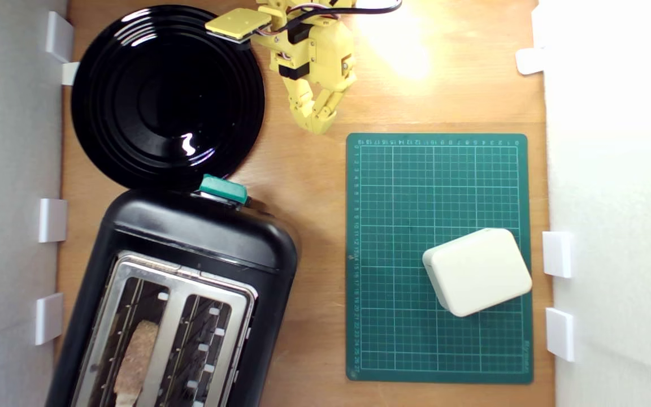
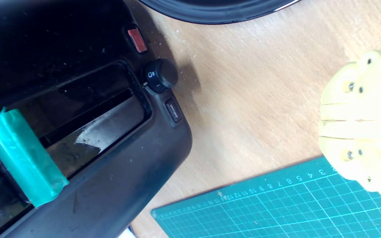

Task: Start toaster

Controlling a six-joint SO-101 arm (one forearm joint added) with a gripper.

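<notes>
Toaster (image 1: 190, 294): glossy black body with a silver top, sitting at the lower part of the exterior view's left and running off the bottom edge. Two long wire-guarded slots are showing; a slice of bread (image 1: 136, 356) is standing in the slot nearer that view's left. Its teal-green lever knob (image 1: 222, 189) is projecting from the end face nearest the plate. In the wrist view the same knob (image 2: 23, 157) is sitting at one end of a recessed slot, with a round black dial (image 2: 161, 75), a small red button (image 2: 137, 40) and a dark button (image 2: 174, 110) lying along the body edge.

Black round plate (image 1: 167, 96): resting on the wooden table (image 1: 308, 186) just beyond the toaster's lever end, rim appearing to touch or overlap it.

Gripper (image 1: 319, 125): yellow, hanging over bare wood between the plate and the cutting mat, fingers drawn together with no gap showing and nothing between them. It is standing apart from the toaster, the lever knob lying toward the exterior view's lower left of the fingertips, clear of contact.

Green cutting mat (image 1: 393, 226): gridded, lying flat across the exterior view's right half.

Cream rounded box (image 1: 477, 271): sitting tilted on the mat's lower right area.

White brackets (image 1: 53, 220): lining both side walls.
</notes>
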